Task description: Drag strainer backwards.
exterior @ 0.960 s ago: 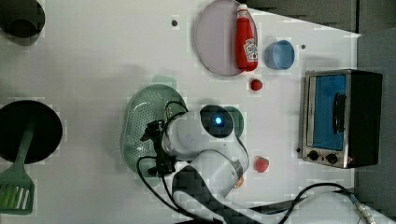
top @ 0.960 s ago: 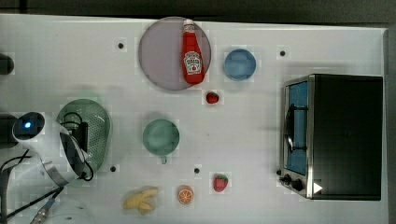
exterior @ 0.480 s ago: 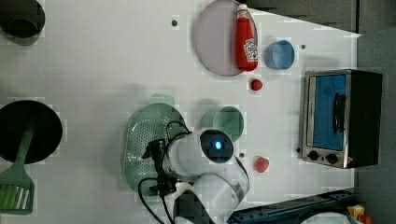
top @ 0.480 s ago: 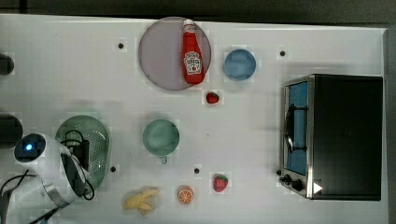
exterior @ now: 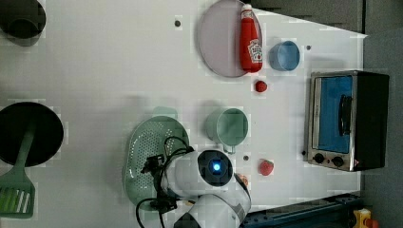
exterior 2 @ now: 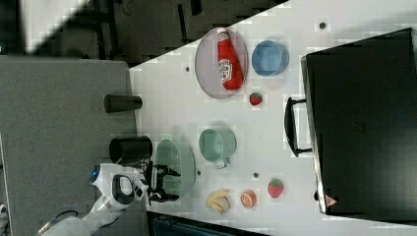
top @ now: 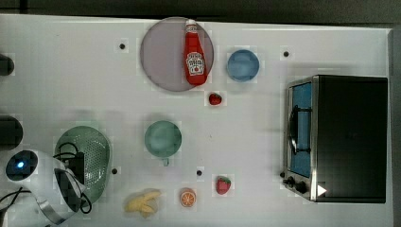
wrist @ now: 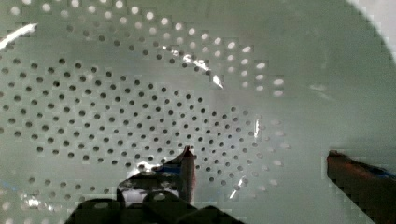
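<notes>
- Pale mint-green oval plastic strainer (top: 92, 158) with a hole-dotted bottom, resting on the white table (top: 71, 71) near the top view's lower left corner, partly under the white robot arm (top: 42, 184).
- Gripper (wrist: 261, 163) spread wide, gripping nothing, fingers (wrist: 184, 165) down inside the strainer bowl just above its holes.
- Round teal-green cup (top: 162, 138) with a small handle just beside the strainer, on the top view's right, apart from it.
- Banana (top: 142, 202), orange half (top: 187, 197) and strawberry (top: 222, 185) in a row along the top view's lower edge.
- Red ketchup bottle (top: 194, 54) lying on the greyish-pink round plate (top: 161, 56); blue bowl (top: 242, 65) beside it.
- Steel toaster oven (top: 338, 137) at the top view's right.
</notes>
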`<state>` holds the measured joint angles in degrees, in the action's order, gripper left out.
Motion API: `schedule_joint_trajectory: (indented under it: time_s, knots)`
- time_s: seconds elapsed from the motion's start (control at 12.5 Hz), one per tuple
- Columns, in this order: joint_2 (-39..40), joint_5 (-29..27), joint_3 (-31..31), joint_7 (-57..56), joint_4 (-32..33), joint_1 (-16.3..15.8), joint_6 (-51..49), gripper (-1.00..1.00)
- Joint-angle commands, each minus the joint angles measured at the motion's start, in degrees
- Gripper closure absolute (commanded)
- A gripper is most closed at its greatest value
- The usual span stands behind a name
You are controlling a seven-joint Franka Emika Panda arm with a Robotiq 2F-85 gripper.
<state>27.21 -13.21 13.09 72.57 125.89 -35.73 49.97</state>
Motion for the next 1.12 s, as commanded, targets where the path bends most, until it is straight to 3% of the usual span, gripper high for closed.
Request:
schedule_joint_trajectory:
  time_s: [0.08,0.32,0.56,0.88,1.12]
  knots:
    - [-1.6,-0.9,-0.8,2.0,-0.1,-1.6,3.4,-1.0]
    - [-5.8,-0.8,-3.5,-3.1,-1.0,-0.7,3.3,-1.0]
    - [-13.5,-0.8,-9.6,-15.8,-3.2,0.7,-1.1,-1.0]
    - [-24.1,0.1,-24.7,-41.4,-10.4,3.5,-19.2,-1.0]
    - [-27.4,6.5,-35.5,-57.2,-18.2,4.6,-30.8,-1.0]
